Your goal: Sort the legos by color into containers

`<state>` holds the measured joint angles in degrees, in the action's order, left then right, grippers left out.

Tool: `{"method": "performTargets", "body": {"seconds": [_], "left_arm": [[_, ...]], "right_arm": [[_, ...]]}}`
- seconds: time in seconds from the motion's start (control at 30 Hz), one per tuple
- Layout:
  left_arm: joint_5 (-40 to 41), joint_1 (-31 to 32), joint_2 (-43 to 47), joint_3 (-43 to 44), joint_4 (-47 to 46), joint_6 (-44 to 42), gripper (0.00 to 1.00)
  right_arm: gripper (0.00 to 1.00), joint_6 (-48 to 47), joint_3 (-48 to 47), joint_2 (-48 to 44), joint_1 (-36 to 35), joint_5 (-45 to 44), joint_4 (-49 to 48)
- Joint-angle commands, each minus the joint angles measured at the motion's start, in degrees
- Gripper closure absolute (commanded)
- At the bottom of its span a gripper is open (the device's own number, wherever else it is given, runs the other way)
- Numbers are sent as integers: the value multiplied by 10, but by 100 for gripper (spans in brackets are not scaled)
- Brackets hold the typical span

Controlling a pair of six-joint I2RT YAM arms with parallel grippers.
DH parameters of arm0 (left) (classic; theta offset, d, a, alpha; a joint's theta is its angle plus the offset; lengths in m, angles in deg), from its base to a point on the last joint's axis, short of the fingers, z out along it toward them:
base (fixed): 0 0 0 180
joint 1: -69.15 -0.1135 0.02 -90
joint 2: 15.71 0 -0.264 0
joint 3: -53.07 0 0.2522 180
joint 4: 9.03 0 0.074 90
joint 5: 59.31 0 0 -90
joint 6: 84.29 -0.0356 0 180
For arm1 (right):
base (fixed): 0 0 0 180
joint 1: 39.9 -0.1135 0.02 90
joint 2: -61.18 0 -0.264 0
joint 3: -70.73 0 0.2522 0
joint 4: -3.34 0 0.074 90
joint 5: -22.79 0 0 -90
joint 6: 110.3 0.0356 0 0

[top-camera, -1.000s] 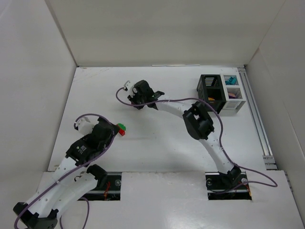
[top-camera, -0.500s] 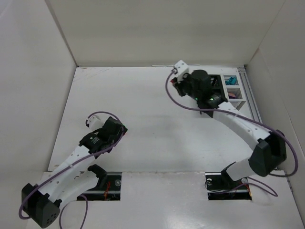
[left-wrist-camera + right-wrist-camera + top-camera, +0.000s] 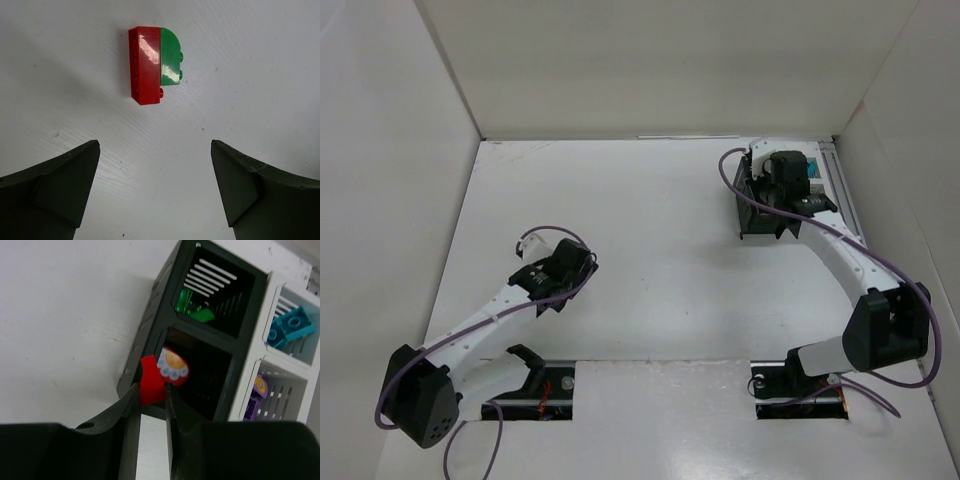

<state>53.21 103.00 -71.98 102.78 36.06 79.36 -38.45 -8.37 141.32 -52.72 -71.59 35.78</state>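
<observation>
r gripper [image 3: 151, 396]: clamped on held red brick [image 3: 151, 379], poised at near rim of red bin [image 3: 205, 386], not yet dropped.
red bin: black, one printed red piece [image 3: 173, 366] inside.
green bin [image 3: 215, 275]: black, green bits [image 3: 194, 310] in it.
white bins [image 3: 285, 365]: teal bricks [image 3: 291, 325] in one, purple piece [image 3: 256, 392] in the other.
l gripper [image 3: 154, 146]: jaws wide apart, nothing btwn, hovering over table [image 3: 260, 60].
loose pair: loose red brick [image 3: 145, 65] + green brick [image 3: 171, 57], touching side by side on table, just ahead of l fingers [image 3: 55, 185].
progress: prob near the end. left to do: release held red, then split the pair into red & green bins.
</observation>
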Motion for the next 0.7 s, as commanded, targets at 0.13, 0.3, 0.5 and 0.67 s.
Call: {"method": "performTargets", "body": {"seconds": [0.13,0.3,0.5,0.67], "left_arm": [[10,-15,-61,27,-21,-47,9],[-4,-34,-91,27,-64,-94,16],[-18,-34,-96,27,-101,-126,19],[-18,-34,-91,12,-119,-148,26]], "right_arm": [[100,23,-19,-1,27,-39,35],[97,29,-14,-1,32,-60,35],[75,29,-14,5,38,-72,27],[24,29,-14,11,38,-67,27]]}}
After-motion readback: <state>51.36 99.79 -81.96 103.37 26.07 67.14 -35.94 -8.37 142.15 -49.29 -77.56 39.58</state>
